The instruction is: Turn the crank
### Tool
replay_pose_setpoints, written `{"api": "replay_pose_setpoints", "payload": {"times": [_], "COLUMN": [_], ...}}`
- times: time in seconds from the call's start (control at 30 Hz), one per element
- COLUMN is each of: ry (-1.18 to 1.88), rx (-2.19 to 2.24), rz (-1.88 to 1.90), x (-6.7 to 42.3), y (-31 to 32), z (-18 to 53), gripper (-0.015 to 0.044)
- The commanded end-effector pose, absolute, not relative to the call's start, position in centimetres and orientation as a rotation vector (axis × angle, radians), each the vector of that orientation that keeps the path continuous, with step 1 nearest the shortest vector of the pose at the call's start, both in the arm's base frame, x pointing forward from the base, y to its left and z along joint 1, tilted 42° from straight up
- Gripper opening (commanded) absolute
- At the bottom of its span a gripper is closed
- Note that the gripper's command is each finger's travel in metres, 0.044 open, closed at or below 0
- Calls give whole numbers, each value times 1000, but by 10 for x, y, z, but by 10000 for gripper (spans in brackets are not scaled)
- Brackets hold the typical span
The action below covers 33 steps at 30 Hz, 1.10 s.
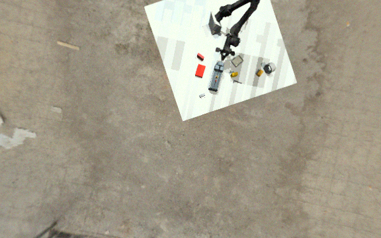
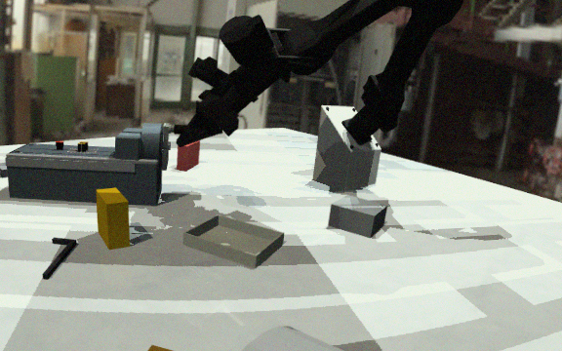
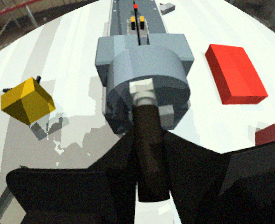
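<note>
The blue-grey machine (image 1: 216,77) (image 2: 76,171) (image 3: 144,56) lies on the white table. Its round crank (image 3: 148,99) (image 2: 156,141) is at the end facing my arm. My gripper (image 1: 223,59) (image 2: 183,134) (image 3: 144,133) is shut on the dark crank handle (image 3: 148,132), which sticks out toward the wrist camera. On top of the slide, the red pointer (image 2: 59,144) (image 3: 135,6) sits farther from the crank than the brass marks (image 2: 82,145) (image 3: 137,24). It is not level with them.
A yellow block (image 2: 112,217) (image 3: 27,100) (image 1: 234,74), a black hex key (image 2: 59,257) and a shallow grey tray (image 2: 234,240) (image 1: 237,61) lie near the machine. A flat red block (image 1: 200,70) (image 3: 236,72) lies beyond it. A grey wedge (image 2: 341,151) and a dark box (image 2: 358,217) stand by the arm's base.
</note>
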<state>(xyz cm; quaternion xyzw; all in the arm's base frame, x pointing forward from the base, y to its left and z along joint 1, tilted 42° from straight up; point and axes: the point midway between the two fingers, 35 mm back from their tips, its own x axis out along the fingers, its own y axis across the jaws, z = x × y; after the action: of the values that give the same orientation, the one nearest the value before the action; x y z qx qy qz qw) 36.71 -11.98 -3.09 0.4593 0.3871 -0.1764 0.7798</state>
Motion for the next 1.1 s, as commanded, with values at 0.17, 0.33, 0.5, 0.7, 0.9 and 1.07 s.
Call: {"api": "replay_pose_setpoints", "payload": {"times": [0.17, 0.33, 0.5, 0.7, 0.9, 1.07], "ry": [838, 838, 838, 838, 838, 838], "rx": [994, 994, 994, 994, 994, 994], "rz": [-404, -404, -404, -404, -404, -404], "x": [360, 360, 359, 359, 358, 358], "y": [-126, -126, -126, -127, -127, -127], "z": [-35, -36, -37, -38, -38, -39], "gripper": [0, 0, 0, 0, 0, 0]}}
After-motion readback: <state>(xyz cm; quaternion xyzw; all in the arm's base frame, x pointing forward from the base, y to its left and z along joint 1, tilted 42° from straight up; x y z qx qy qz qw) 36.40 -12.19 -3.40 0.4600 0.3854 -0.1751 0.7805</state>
